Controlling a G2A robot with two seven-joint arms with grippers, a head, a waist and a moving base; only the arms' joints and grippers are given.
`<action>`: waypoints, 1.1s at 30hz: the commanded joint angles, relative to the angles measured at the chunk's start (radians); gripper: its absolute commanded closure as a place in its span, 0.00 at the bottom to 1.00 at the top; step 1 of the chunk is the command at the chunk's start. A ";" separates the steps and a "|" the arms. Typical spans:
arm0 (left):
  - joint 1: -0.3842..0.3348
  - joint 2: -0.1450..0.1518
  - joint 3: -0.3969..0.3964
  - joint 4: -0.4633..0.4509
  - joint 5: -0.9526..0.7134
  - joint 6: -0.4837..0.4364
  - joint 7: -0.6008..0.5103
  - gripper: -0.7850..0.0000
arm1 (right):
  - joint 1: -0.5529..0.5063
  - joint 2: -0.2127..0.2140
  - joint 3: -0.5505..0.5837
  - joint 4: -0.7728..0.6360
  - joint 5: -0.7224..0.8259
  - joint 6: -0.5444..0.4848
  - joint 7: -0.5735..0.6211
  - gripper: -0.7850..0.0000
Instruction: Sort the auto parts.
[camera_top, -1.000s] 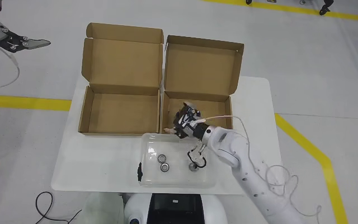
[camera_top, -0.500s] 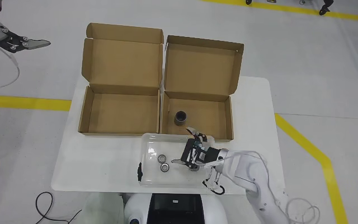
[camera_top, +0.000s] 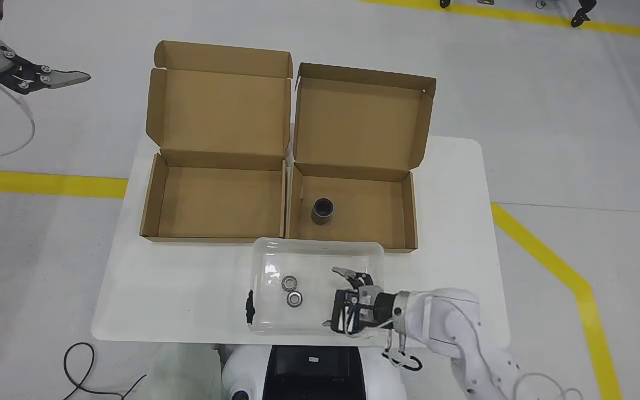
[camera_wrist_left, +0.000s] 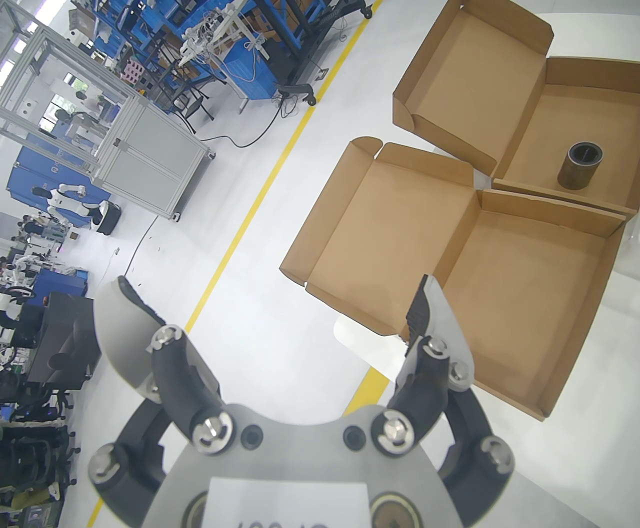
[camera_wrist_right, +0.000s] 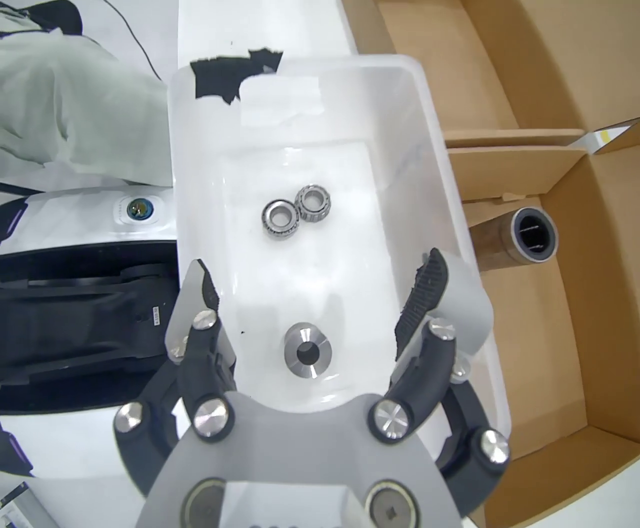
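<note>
A white surface (camera_top: 450, 200) seen from above holds two open cardboard boxes side by side at the back, their lids folded up and away. In front of them, touching the right box's front wall, sits a clear plastic bin (camera_top: 310, 262).

The left box (camera_top: 220, 200) has a bare floor. In the right box (camera_top: 375, 210) a dark metal cylinder (camera_top: 322, 210) stands on end, hollow, its open end up, near the box's left wall.

Three small metal parts lie on the bin's floor. Two silver bearings (camera_wrist_right: 281, 218) (camera_wrist_right: 313, 202) lie touching each other in the left half of the bin. A silver bushing (camera_wrist_right: 307, 350), cone-shaped with a round hole through its middle, lies apart from them in the right half.

The right pincer (camera_wrist_right: 317, 280) hangs over the right half of the bin, pointing toward the bearings. Its two fingers (camera_wrist_right: 430, 280), with ribbed black pads, are spread wide and hold nothing. In the right wrist view the bushing lies between the fingers, nearer the palm than the tips, with a clear gap on each side. How high the pincer is above the bin floor cannot be told.

The left pincer (camera_wrist_left: 272, 300) is well off the surface, out over the floor beyond the left box. Its fingers are also spread wide, with nothing between them. From its wrist view both boxes and the cylinder show from the side.
</note>
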 joint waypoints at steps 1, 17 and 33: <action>0.000 0.000 0.000 0.000 0.000 0.000 0.000 0.00 | -0.001 0.002 -0.002 0.007 0.006 0.010 0.024 0.06; 0.000 0.000 0.000 0.000 0.000 0.000 0.000 0.00 | 0.040 0.007 -0.063 0.012 0.028 0.082 0.253 0.20; 0.000 0.000 0.000 0.000 0.000 0.000 0.000 0.00 | 0.130 -0.001 -0.167 0.058 0.107 0.135 0.501 0.26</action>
